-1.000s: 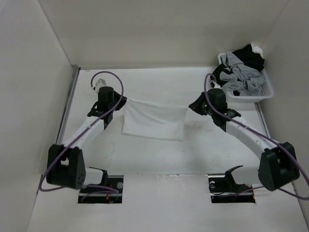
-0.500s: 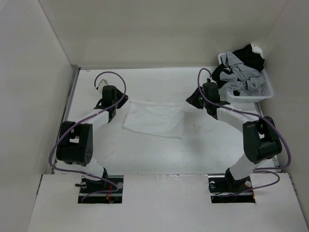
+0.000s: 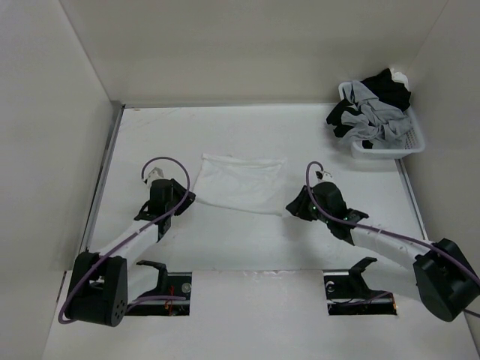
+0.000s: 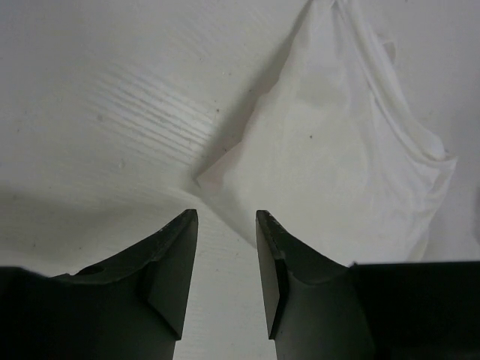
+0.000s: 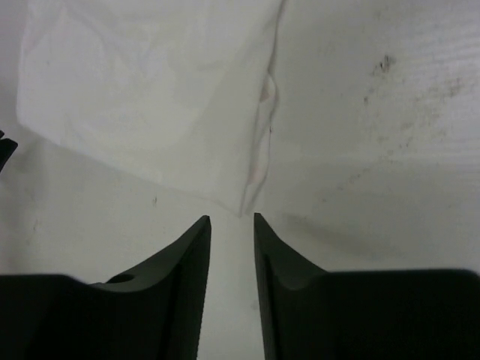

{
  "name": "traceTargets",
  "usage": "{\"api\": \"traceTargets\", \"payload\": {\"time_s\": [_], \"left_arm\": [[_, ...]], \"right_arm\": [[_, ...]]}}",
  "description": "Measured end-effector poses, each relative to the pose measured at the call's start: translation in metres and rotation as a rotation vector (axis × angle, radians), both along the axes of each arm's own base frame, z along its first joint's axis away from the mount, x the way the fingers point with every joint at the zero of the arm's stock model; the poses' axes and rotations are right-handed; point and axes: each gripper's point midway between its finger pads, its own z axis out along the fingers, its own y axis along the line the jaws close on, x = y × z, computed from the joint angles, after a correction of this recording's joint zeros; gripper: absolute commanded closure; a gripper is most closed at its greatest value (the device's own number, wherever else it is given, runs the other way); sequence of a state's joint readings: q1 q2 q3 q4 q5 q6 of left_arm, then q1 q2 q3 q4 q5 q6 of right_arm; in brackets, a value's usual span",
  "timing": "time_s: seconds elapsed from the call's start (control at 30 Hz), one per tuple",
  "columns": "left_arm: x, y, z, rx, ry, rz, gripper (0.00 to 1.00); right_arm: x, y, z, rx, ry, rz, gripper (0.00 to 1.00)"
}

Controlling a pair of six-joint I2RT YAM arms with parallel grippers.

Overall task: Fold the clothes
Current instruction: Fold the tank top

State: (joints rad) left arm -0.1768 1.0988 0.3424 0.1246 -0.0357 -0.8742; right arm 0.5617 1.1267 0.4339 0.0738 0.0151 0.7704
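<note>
The clothes, one thin white garment (image 3: 240,182), lie flat in the middle of the table, folded into a rough rectangle. My left gripper (image 3: 187,198) stands open just short of its near left corner, with only bare table between the fingers. In the left wrist view the garment (image 4: 337,165) spreads ahead and to the right of that gripper (image 4: 225,216). My right gripper (image 3: 292,206) is open as well, just short of the near right corner. The right wrist view shows the garment (image 5: 150,97) ahead and left of the gripper (image 5: 232,217), whose tips nearly reach the corner.
A white plastic basket (image 3: 405,146) holding black and grey garments (image 3: 375,109) stands at the back right. White walls close off the table at the left, back and right. Both arm bases sit at the near edge.
Both grippers have opened and let go of the garment, which was held up by its top corners and now lies flat. Both arms have drawn back to its near corners.
</note>
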Motion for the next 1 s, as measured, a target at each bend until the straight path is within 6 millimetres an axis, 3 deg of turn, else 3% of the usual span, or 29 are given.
{"api": "traceTargets", "payload": {"time_s": [0.13, 0.33, 0.5, 0.77, 0.9, 1.0], "left_arm": [[-0.005, -0.002, -0.013, 0.004, 0.046, -0.016, 0.64], [-0.007, -0.003, -0.026, 0.007, 0.089, -0.027, 0.65], [-0.005, -0.003, -0.027, 0.003, 0.086, -0.026, 0.66], [0.009, -0.004, -0.027, -0.011, 0.051, -0.019, 0.66], [0.011, -0.005, -0.028, -0.015, 0.047, -0.019, 0.74], [0.011, -0.004, -0.03, -0.014, 0.053, -0.018, 0.83]], "right_arm": [[-0.017, 0.0, -0.018, -0.013, 0.048, 0.016, 0.58], [-0.021, 0.004, -0.031, -0.021, 0.086, 0.023, 0.55], [-0.022, 0.011, -0.044, -0.011, 0.129, 0.04, 0.6], [-0.015, 0.023, -0.045, 0.044, 0.124, 0.053, 0.62], [-0.008, 0.024, -0.044, 0.058, 0.123, 0.043, 0.63], [-0.005, 0.023, -0.045, 0.061, 0.126, 0.032, 0.76]]}}
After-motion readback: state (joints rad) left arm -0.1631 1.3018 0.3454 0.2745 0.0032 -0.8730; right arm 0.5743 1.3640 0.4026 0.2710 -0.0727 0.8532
